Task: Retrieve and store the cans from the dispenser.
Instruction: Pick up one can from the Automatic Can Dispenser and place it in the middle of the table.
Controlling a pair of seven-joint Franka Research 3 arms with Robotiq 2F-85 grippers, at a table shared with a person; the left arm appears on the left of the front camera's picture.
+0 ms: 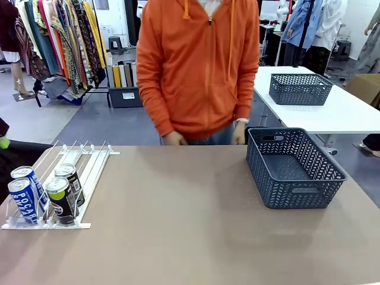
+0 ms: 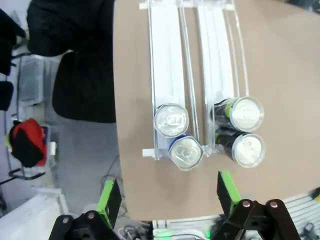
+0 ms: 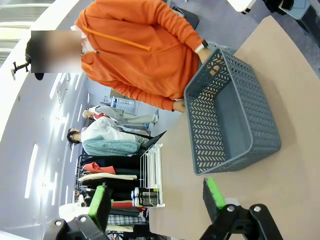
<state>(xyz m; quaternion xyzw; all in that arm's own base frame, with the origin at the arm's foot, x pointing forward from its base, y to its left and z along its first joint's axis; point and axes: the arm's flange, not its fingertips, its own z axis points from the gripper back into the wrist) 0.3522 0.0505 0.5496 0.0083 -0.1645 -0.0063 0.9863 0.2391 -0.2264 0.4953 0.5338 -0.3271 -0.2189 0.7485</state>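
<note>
Your left pincer [image 2: 167,192] hangs above the near edge of the brown surface [image 1: 190,225]. Its green-padded fingers are spread wide and hold nothing. Just beyond them lies the flat white and clear plastic dispenser [image 2: 167,60] with long parallel lanes, at the left front corner of the surface.

Four slim silver-topped cans stand upright at its front end, two to a lane, each pair touching. The two blue cans with white lettering [image 1: 24,199] fill the outer left lane, with the front one against the stop. The two black cans with a green-yellow band [image 1: 61,199] stand in the lane just beside them, towards the middle of the surface.

Your right pincer [image 3: 156,195] is also wide open and holds nothing. It hangs over the surface and looks towards the dark blue-grey plastic mesh basket [image 3: 235,115] on the right side, well apart from the dispenser.

A person in an orange hooded zip jacket [image 1: 199,65] stands at the far edge, both hands low, one of them beside the basket's far corner.
</note>
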